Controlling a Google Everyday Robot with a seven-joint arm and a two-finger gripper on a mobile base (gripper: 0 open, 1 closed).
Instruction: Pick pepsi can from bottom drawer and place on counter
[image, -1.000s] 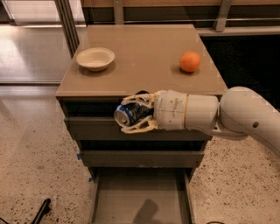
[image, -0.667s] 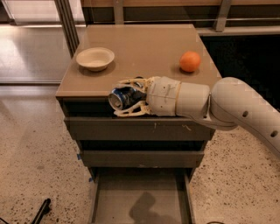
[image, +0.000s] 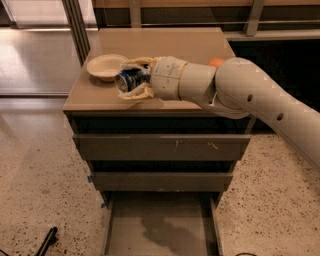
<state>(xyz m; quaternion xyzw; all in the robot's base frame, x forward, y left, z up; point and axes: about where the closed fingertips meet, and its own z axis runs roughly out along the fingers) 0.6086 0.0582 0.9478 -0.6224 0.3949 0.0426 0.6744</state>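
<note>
**A:** Since a second ago the end effector (image: 126, 80) has climbed from in front of the top drawer. It now sits above the front part of the bench (image: 165, 42), and the pepsi can (image: 131, 79) has come up with it.

**B:** How is the can held?

**A:** It sits right between the two fingers, one above and one below, closed around its body. It is tipped on its side with a silver end facing forward and left. The lower finger does not touch the bench top.

**B:** What is near it?

**A:** A cream bowl (image: 104, 66) stands just to the left of the can, close but apart. An orange (image: 216, 62) peeks out behind the arm (image: 250, 92), further back on the right.

**B:** Give me the counts.

**A:** One can, one bowl, one orange, one arm. There are three drawers. The upper two (image: 161, 147) are pushed in. The bottom drawer (image: 160, 227) is pulled out over the speckled floor (image: 40, 170), and its inside is plain grey with a shadow across it.
</note>
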